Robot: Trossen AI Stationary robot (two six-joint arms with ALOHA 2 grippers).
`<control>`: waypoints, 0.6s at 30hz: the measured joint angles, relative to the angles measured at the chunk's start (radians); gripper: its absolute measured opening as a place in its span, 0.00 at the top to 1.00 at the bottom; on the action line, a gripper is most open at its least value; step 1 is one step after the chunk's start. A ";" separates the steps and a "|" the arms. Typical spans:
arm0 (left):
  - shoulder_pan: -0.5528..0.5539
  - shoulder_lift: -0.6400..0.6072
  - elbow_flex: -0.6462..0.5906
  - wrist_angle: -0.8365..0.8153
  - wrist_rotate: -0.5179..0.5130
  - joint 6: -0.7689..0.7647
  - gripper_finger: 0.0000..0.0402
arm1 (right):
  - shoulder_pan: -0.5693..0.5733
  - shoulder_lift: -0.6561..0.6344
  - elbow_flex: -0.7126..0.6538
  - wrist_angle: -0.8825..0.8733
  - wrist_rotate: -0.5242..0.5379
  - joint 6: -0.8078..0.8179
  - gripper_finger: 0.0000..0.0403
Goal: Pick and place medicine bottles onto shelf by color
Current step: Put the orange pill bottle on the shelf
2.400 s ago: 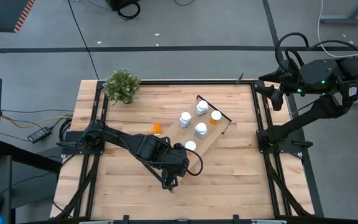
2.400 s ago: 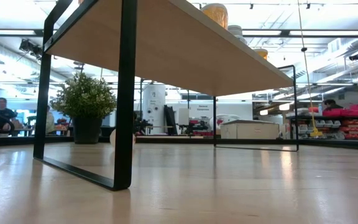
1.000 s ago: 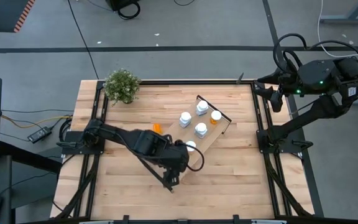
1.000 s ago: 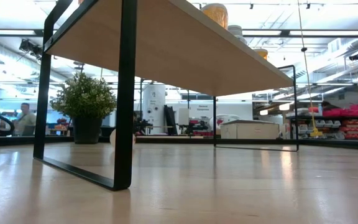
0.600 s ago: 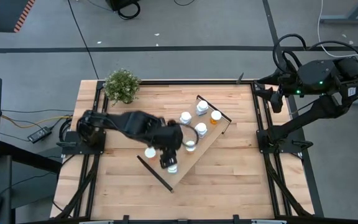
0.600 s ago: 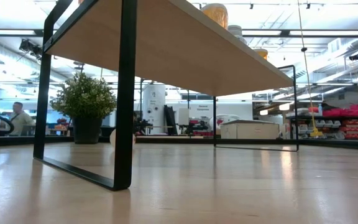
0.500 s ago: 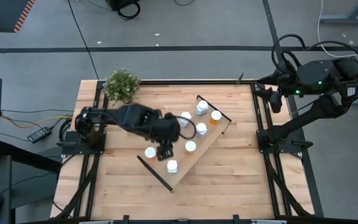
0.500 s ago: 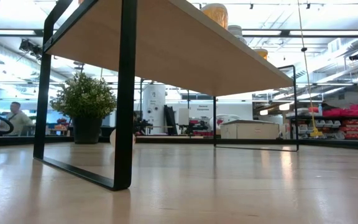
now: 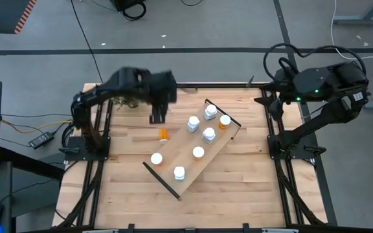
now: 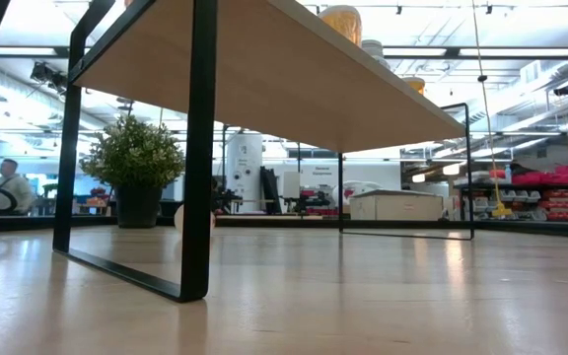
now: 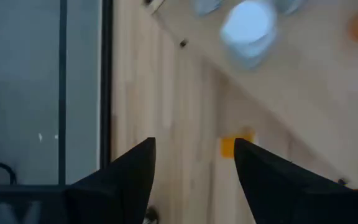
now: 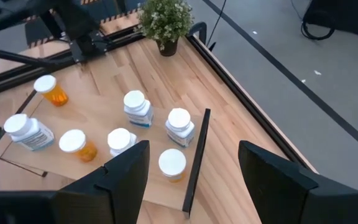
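The shelf (image 9: 207, 150), a light-wood board with black end rails, lies slantwise on the table. Several white-capped medicine bottles stand on it, among them a white one (image 9: 179, 173) near its near end and an orange one (image 9: 225, 121) at its far end. One more orange bottle (image 9: 164, 134) sits on the tabletop beside the shelf. My left gripper (image 9: 155, 119) hangs open and empty above the table, just beyond that orange bottle (image 11: 235, 147). My right gripper (image 9: 271, 98) waits open and empty, high over the table's far right corner (image 12: 191, 180).
A small potted plant (image 9: 127, 90) stands at the far left corner, close behind my left arm. Black frame rails (image 9: 271, 139) run along both sides of the table. In the low view a person (image 10: 8, 184) shows in the room beyond.
My left gripper has risen from the shelf's near end and swung toward the table's far left, turning about as it went. Two white-capped bottles it had covered now stand in view on the shelf. My right arm has edged a little toward the table.
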 joint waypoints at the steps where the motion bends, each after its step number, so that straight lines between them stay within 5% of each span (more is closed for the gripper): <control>1: 0.035 -0.013 -0.014 -0.001 0.020 0.014 0.45 | 0.000 0.005 0.000 0.000 0.004 0.011 0.37; 9: 0.280 -0.206 -0.305 0.119 0.205 0.167 0.53 | -0.004 0.042 0.000 0.000 0.075 0.069 0.37; 18: 0.363 -0.498 -0.906 0.535 0.312 0.196 0.56 | -0.004 0.091 0.000 0.000 0.120 -0.127 0.37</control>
